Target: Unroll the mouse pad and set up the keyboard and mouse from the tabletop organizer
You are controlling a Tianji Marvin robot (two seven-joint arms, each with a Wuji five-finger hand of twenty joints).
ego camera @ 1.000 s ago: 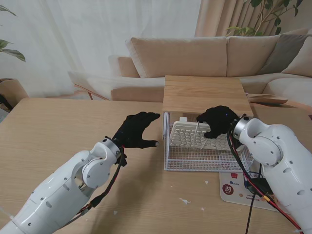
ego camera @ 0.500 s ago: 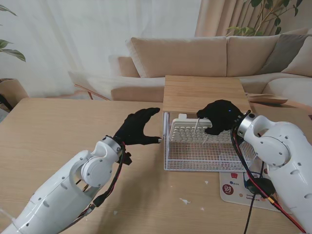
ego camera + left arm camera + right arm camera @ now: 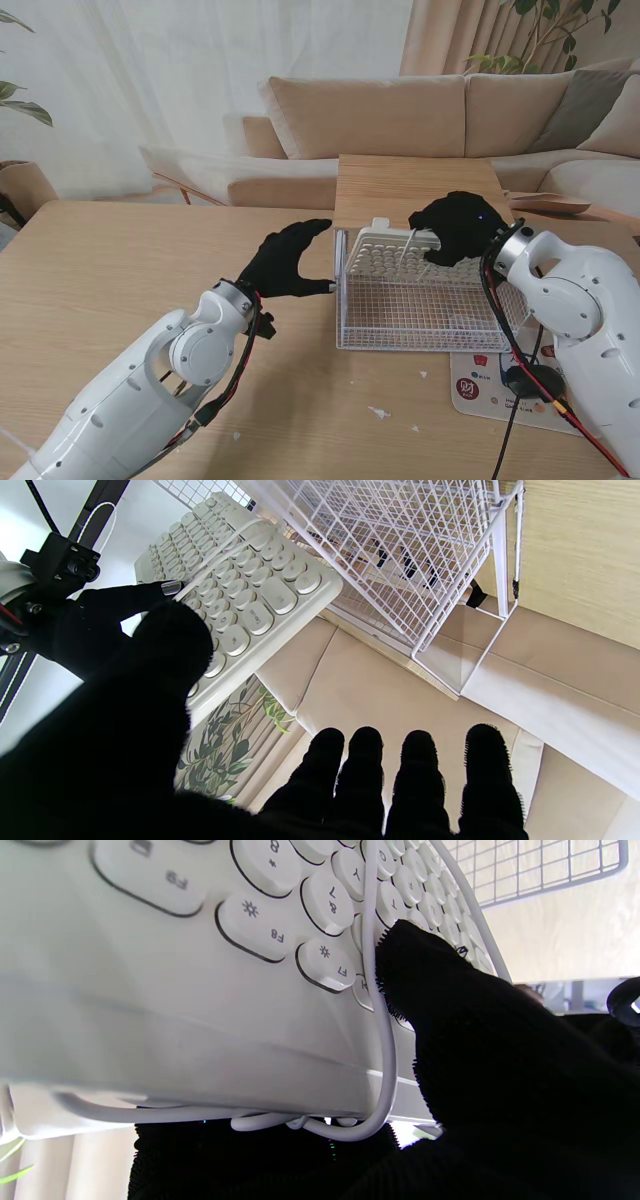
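**Keyboard held at the wire organizer**

The white keyboard (image 3: 385,255) is gripped near the middle of its long back edge by the right hand (image 3: 458,228), thumb on the keys and fingers closed under its edge, a white cable (image 3: 380,1040) pinched against it. It is tilted, its raised end above the top rim of the wire organizer (image 3: 425,320). The left hand (image 3: 285,262) is held just beside the organizer's left wall, fingers spread and holding nothing.
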